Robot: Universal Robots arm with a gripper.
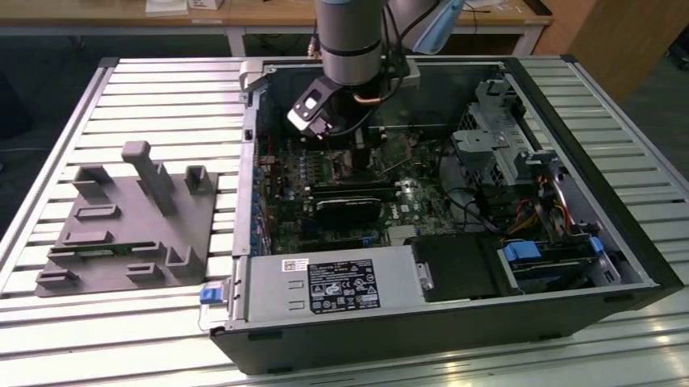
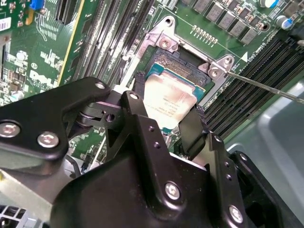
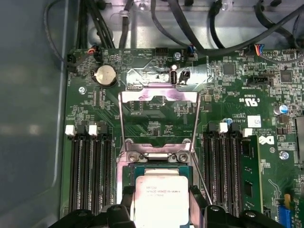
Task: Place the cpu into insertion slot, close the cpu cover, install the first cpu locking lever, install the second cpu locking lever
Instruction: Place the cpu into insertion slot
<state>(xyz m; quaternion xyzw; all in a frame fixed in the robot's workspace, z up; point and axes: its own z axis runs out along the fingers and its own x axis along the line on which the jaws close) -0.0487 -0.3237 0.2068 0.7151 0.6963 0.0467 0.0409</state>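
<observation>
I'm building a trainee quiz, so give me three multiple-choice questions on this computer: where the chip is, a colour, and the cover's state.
1. Where is the cpu? A) on the grey fixture B) between the fingers of the pincer, at the insertion slot C) on the power supply
2. What colour is the circuit board around the slot? A) red B) blue C) green
3. The cpu cover is: A) open B) shut over the chip C) outside the case
Answers: B, fingers flank the chip at the slot; C, the board is green; A, the frame stands swung back.
</observation>
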